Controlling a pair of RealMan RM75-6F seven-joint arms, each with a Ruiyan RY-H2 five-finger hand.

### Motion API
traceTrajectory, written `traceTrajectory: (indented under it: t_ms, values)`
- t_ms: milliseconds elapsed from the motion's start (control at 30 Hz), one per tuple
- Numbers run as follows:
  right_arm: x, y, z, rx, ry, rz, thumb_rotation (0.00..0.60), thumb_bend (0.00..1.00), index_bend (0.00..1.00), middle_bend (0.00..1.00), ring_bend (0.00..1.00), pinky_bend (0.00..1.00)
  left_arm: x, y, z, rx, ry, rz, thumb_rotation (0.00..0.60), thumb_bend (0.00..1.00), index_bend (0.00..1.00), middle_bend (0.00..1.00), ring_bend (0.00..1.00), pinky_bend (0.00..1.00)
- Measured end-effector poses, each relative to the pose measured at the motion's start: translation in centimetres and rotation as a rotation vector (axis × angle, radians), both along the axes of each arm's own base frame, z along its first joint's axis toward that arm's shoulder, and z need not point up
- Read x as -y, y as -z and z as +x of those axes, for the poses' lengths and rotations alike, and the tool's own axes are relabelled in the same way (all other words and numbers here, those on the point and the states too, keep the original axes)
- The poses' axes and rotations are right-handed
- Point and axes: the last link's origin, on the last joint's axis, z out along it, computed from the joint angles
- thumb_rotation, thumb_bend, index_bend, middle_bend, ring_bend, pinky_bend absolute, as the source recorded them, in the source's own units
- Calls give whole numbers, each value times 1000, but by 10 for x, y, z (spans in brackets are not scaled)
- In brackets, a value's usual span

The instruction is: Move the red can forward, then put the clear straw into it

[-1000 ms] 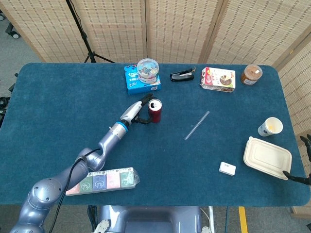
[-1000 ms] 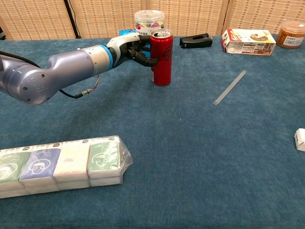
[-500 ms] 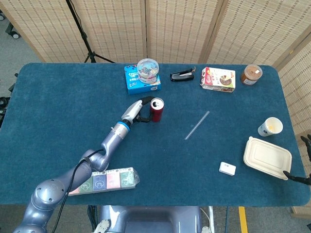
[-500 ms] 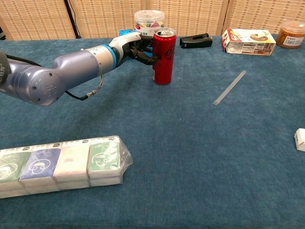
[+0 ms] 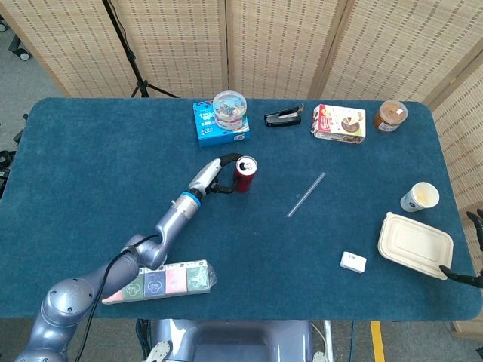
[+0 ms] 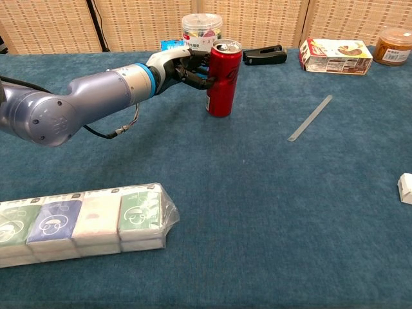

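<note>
Right now the left hand (image 6: 183,66) has its dark fingers wrapped around the upper part of the red can (image 6: 223,78), which sits a little above the middle of the chest view and leans slightly to the right at its top. From the head view the can (image 5: 244,173) lies just left of the frame's centre on the blue table (image 5: 90,173), open end up. Well to its right, the clear straw (image 6: 310,118) lies flat and slanted on the cloth, touched by nothing. Only dark fingertips of the right hand (image 5: 468,277) show at the lower right edge of the head view, and I cannot tell how they are set.

Behind the can stand a clear tub (image 6: 201,29) on a blue box (image 5: 219,130) and a black stapler (image 6: 264,54). A wrapped row of tissue packs (image 6: 84,221) fills the lower left.
</note>
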Motion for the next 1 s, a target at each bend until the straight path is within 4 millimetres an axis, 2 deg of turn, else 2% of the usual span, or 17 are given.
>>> traceTrajectory:
  t_ms: [267,467,767,1000]
  values:
    - [0,0,1,1,-4,0,600,0,0,0,0,0,12,-1,-3,34,16,-68,600,493,321,169,100,31]
    - [-1,0,2,2,-7,-3,600,0,0,0,0,0,33,-3,-2,81,60,-151,600,488,321,170,100,31]
    - [-1,0,3,4,-13,-4,600,0,0,0,0,0,70,-23,-11,139,157,-252,600,484,321,170,101,31]
    - [-1,0,4,3,-16,-2,600,0,0,0,0,0,89,-20,-18,164,178,-308,600,481,315,169,100,31]
